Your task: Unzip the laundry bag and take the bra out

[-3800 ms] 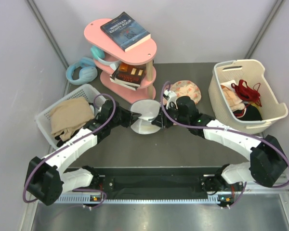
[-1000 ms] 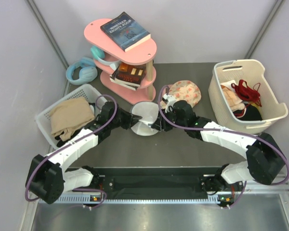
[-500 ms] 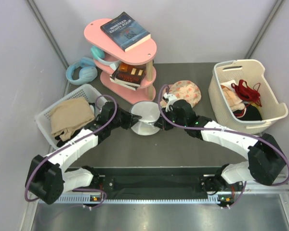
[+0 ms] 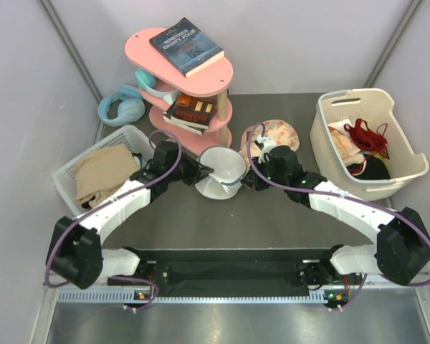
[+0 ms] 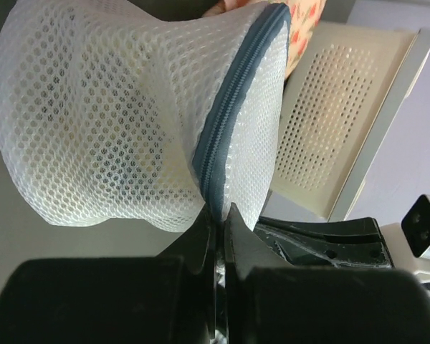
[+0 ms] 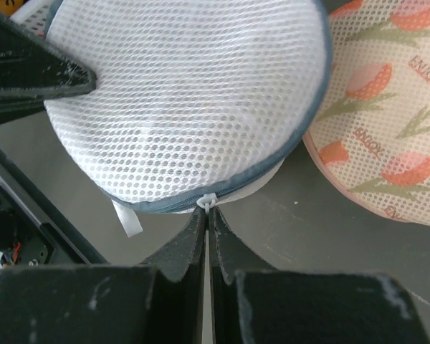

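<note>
Between my two grippers: the laundry bag (image 4: 221,170), round white mesh, tipped up on the table with one flat face turned toward my right arm. I take every place below from it.
Left gripper (image 5: 218,215): jaws pressed together on the bag's mesh, just where the grey-blue zip (image 5: 233,107) runs down to them, on the bag's left side.
Right gripper (image 6: 206,211): jaws closed to a sliver, pinching the small white zip pull (image 6: 206,200) at the bag's near rim.
Bra: I can't make it out. Only a pale yellowish tint shows through the mesh in the left wrist view.
Bag's edge: the zip lies closed along every stretch I can see. A white tab (image 6: 129,218) hangs from the rim just beside the pull.
Behind the bag: the pink shelf (image 4: 140,46), its foot just beside the rim, so very little room there.
Behind and right of the bag: the peach floral piece (image 6: 387,129), with the bag's rim overlapping its edge.
In front of the bag: bare dark table (image 4: 222,222) as far as the arm bases, my widest room.
Left of the bag: a white basket (image 4: 127,135), past my left arm.
Right of the bag: a cream basket (image 4: 398,175), well apart.
Writing: "ENJOY" repeats on the floral piece. The book (image 4: 186,46) on top of the shelf has small white capitals that look like NINETEEN EIGHTY-FOUR.
</note>
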Robot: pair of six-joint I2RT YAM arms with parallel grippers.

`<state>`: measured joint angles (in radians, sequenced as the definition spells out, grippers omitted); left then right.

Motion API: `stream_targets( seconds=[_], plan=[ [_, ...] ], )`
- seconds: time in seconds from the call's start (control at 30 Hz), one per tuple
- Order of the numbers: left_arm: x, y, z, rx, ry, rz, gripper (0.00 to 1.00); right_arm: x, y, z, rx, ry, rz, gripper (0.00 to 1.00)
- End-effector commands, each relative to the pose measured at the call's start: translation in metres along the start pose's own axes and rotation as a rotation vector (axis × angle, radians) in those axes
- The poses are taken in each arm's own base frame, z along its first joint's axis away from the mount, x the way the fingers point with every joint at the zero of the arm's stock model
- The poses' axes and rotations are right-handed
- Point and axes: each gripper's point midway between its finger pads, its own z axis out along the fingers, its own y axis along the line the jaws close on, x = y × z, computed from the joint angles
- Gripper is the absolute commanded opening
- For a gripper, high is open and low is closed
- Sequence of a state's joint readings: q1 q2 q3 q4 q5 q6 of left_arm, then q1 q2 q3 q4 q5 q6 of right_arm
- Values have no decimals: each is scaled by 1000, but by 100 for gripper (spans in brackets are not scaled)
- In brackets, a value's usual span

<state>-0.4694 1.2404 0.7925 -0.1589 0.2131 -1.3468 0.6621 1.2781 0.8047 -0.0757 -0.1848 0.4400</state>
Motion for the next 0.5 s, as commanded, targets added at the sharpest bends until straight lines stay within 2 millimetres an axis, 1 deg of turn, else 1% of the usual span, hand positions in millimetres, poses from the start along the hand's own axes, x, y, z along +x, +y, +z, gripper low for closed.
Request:
stream_targets(
  seconds=[0.0, 0.03, 0.07, 0.1, 0.13, 0.17, 0.2, 0.23, 0.27, 0.3, 0.37, 0.4, 0.43, 0.47],
  plan=[
    [8, -40, 8, 140, 96, 172, 0, -9, 15, -13, -26, -19, -58, 0],
    [7, -44, 11, 162, 96, 220, 0, -8, 16, -16, -21, -17, -73, 0],
    [5, -43, 16, 157, 97, 237, 0, -6, 22, -19, -31, -13, -87, 0],
    [4, -45, 17, 158, 97, 268, 2, -5, 23, -23, -33, -5, -96, 0],
    [3, -39, 22, 136, 103, 268, 12, -2, 27, -24, -49, 6, -98, 0],
    [3, -35, 22, 115, 109, 264, 36, 2, 29, -24, -58, 18, -101, 0],
    [5, -32, 22, 104, 120, 255, 49, 6, 31, -23, -66, 28, -97, 0],
    [4, -31, 20, 95, 111, 251, 59, 9, 33, -22, -78, 38, -92, 0],
    [6, -23, 17, 62, 118, 239, 71, 15, 36, -20, -89, 53, -95, 0],
    [6, -15, 15, 38, 110, 230, 78, 18, 38, -16, -95, 57, -93, 0],
    [6, -11, 3, 27, 93, 222, 85, 24, 45, -10, -114, 80, -97, 0],
    [8, 1, 0, -4, 89, 200, 86, 22, 49, -7, -125, 76, -94, 0],
    [9, -2, -11, 14, 76, 196, 86, 23, 54, -5, -139, 82, -97, 0],
    [9, 3, -15, 5, 64, 183, 86, 24, 61, 0, -154, 95, -103, 0]
  ],
)
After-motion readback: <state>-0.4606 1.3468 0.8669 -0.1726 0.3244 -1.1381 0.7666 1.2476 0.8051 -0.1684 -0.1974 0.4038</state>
